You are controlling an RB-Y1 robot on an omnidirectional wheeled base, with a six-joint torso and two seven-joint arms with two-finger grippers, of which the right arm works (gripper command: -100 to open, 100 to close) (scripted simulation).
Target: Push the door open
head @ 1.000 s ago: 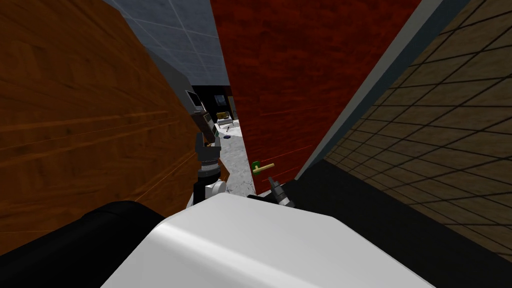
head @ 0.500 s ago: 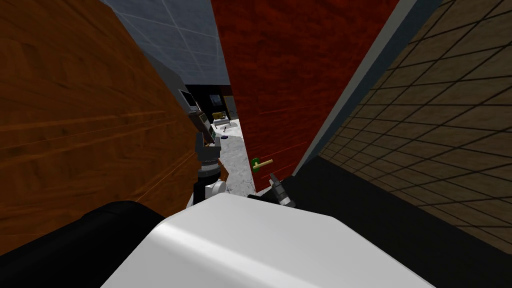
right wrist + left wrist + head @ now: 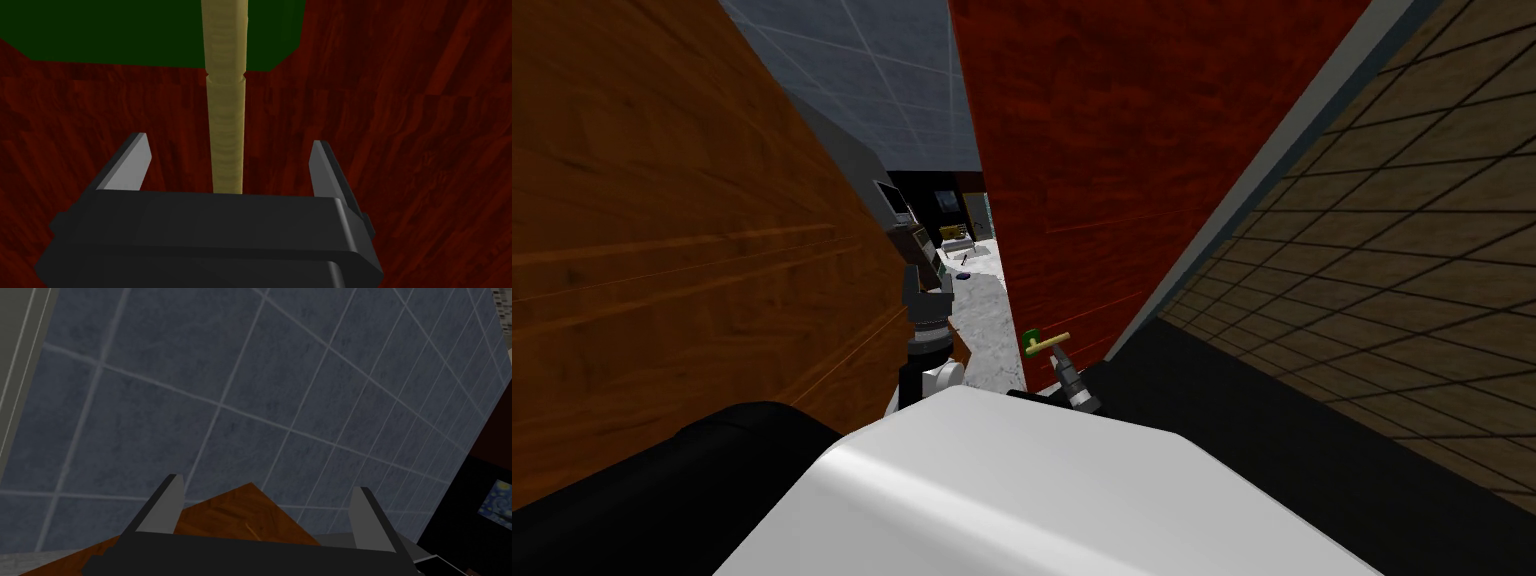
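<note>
Right gripper (image 3: pixel 228 144), fingers apart and unclamped, straddles the tan lever handle (image 3: pixel 225 110), whose long axis runs ahead between them to its green plate (image 3: pixel 125 35) on the red door (image 3: pixel 400 125), ajar (left gripper (image 3: pixel 267 493) also spread, farther off).

Head steeply down, right wrist close on handle (image 3: pixel 226 130)

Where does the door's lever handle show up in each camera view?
Head view: lever handle on the dark red door's edge, just above the right pincer.
Right wrist view: the lever handle runs up the middle, rising from that open pincer.
Left wrist view: the open left pincer over brown wood.
Shared landmark: the green plate at the handle's base.
</note>
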